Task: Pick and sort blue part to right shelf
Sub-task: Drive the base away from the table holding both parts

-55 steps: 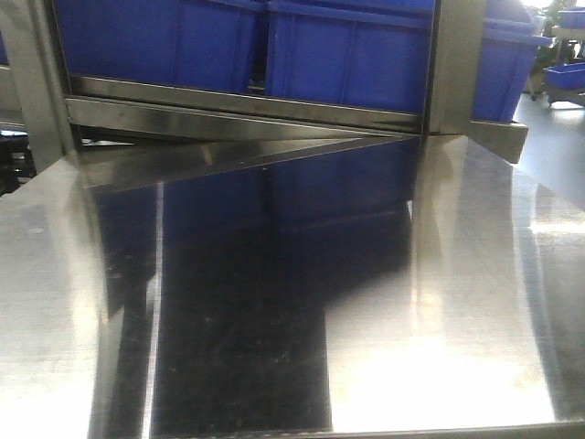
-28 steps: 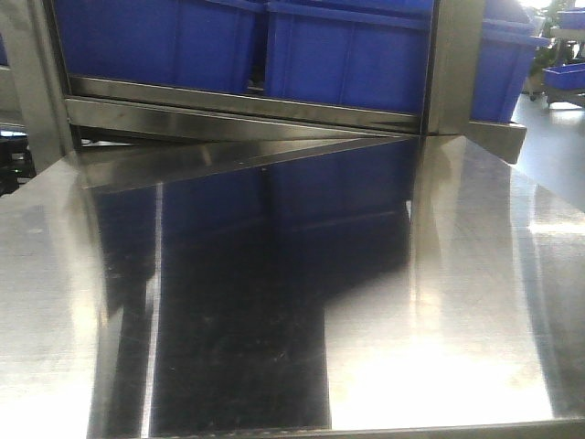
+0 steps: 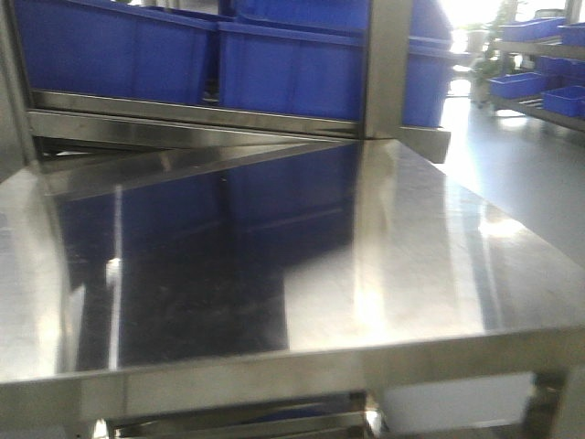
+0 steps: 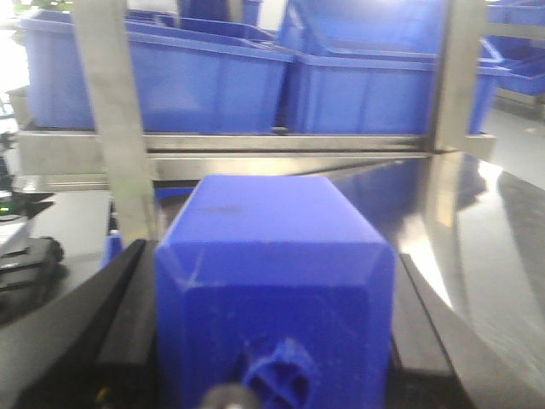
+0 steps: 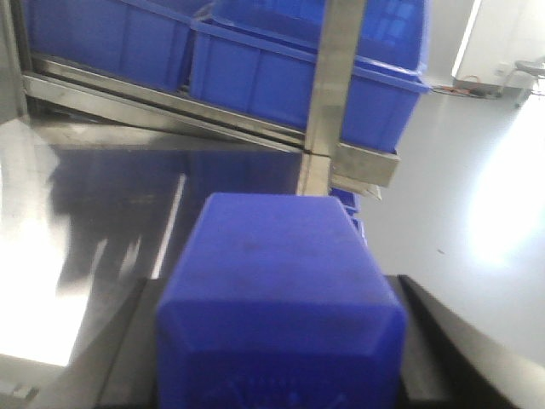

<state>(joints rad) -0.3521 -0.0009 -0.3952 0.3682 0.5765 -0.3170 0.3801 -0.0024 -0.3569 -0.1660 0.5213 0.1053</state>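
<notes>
Two pickups seemingly done, shelving left. Boxy blue plastic part (image 4: 272, 298) clamped in left pincer (image 4: 271, 256), twin blue part (image 5: 272, 341) clamped in right pincer (image 5: 274, 285), both near front of stainless-steel rack (image 3: 183, 114) with blue crates (image 3: 283, 78).

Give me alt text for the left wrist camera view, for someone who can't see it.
A blue part fills the foreground, gripped between the two black fingers of the left claw. Ahead stands a stainless-steel rack whose flat front rail carries large blue crates, with a shiny steel table at the right.
</notes>
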